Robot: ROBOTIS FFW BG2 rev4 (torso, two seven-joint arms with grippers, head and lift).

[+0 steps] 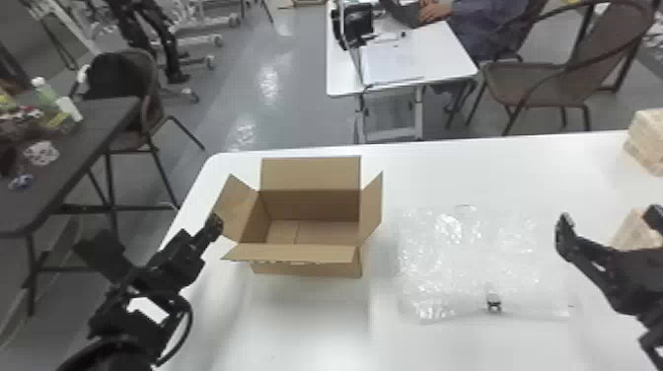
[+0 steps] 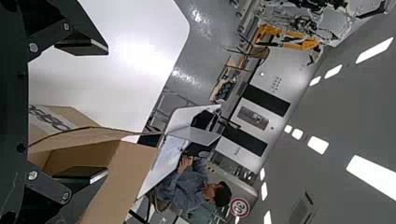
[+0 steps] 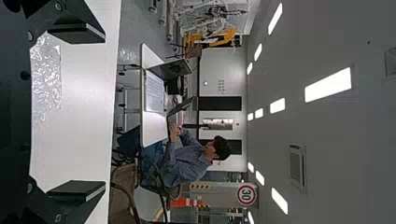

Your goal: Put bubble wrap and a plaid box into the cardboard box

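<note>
While the cardboard box (image 1: pixel 308 269) stands upright on the white table (image 1: pixel 306 335), left of centre in the head view, its four flaps are spread and its inner floor is visible. Bubble wrap (image 1: pixel 473 256) lies flat right of centre, near the box and apart from it; a small dark item (image 1: pixel 494 302) shows at the wrap's lower edge. Beige object A (image 1: pixel 647 140) sits at the upper right edge of the frame; beige object B (image 1: pixel 634 232) sits below it, partly behind the right gripper (image 1: pixel 609 220). Cannot tell whether A or B is the plaid box. Left gripper (image 1: pixel 148 234): part open, fingers apart, nothing between them, one fingertip just beside the box's left flap; contact cannot be told. Right gripper: open and also unloaded, right of the wrap. Writing: left wrist view records dark lettering on a pale tape strip (image 2: pixel 49 119) along the box, a detail not given by the head view. Both wrist views record a round red-rimmed sign (image 3: pixel 246 193) with dark numerals on white, and ceiling lights (image 3: pixel 328 85), beyond the head view's coverage. Right wrist view adds an orange-and-white barrier (image 3: pixel 187 202) at lower centre. Head view, for its part, gives the box interior and the dark side table (image 1: pixel 113 116) at left, with a pale green bottle (image 1: pixel 44 91) on it.
</note>
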